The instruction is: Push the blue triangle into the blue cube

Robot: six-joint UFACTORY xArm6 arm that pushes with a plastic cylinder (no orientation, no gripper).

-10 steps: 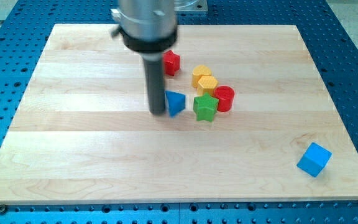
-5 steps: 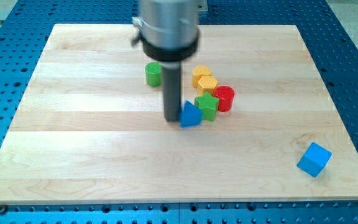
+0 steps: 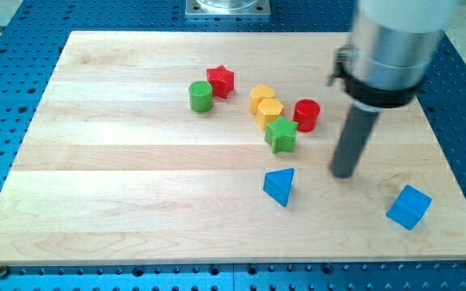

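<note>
The blue triangle [image 3: 280, 186] lies on the wooden board [image 3: 136, 194], below the middle and a little right of centre. The blue cube [image 3: 408, 207] sits near the board's bottom right corner. My tip [image 3: 344, 173] rests on the board between them, to the right of the triangle and slightly above it, and up and left of the cube. It touches neither block.
A cluster lies above the triangle: a green star [image 3: 281, 135], a red cylinder [image 3: 307, 115], two yellow blocks [image 3: 265, 105]. Further left are a red star [image 3: 220, 81] and a green cylinder [image 3: 201, 95]. The arm's wide silver body [image 3: 395, 44] hangs over the board's upper right.
The blue triangle has slid down and right, away from the cluster. My tip has left it and moved to its right. The green star and red cylinder shifted slightly.
</note>
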